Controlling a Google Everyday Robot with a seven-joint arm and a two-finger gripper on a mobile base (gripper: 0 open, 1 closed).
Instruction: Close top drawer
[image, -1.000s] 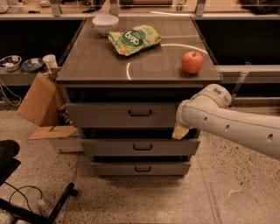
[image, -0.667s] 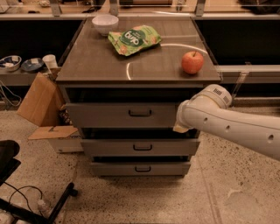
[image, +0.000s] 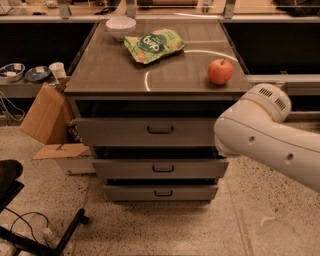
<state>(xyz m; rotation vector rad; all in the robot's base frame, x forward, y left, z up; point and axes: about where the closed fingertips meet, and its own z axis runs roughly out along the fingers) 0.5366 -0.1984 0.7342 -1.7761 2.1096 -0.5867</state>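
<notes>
The top drawer (image: 125, 132) is the grey one with the tallest front and a small dark bar handle (image: 160, 129). It stands pulled out a little from the cabinet, with a dark gap above its front panel. My white arm (image: 260, 135) reaches in from the right. My gripper is at the right end of the top drawer's front, hidden behind the arm's rounded housing. I cannot tell whether it touches the panel.
Two shorter drawers (image: 162, 168) sit below, also slightly out. On the cabinet top (image: 110, 70) lie a red apple (image: 220, 71), a green snack bag (image: 153, 44) and a white bowl (image: 120, 26). Cardboard boxes (image: 47, 117) stand at the left, and a chair base (image: 30, 225) at the lower left.
The arm has shifted right and slightly up, and the tan fingertip seen below it earlier is now hidden. The drawer front looks unmoved.
</notes>
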